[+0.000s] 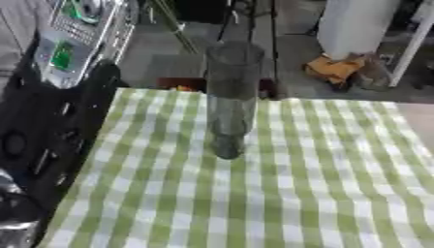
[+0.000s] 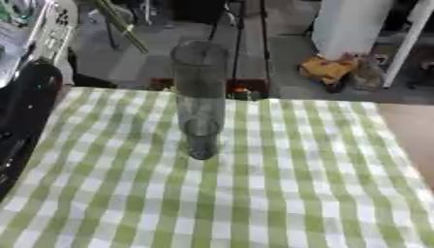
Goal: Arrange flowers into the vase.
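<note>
A tall clear glass vase (image 1: pixel 230 97) stands upright on the green and white checked tablecloth (image 1: pixel 322 184), near the table's far middle, and nothing shows inside it. A thin green stem (image 2: pixel 121 26) slants down from the top edge, beyond and to the left of the vase's rim; its upper end is cut off by the frame. My left arm (image 1: pixel 51 121) rises black along the left edge, and its silver forearm (image 1: pixel 72 34) leaves at the top left. Neither hand shows.
The table's far edge runs just behind the vase, with a small orange and red thing (image 2: pixel 240 90) at it. On the floor beyond are an orange bundle (image 1: pixel 335 68) and a white post (image 1: pixel 356 24).
</note>
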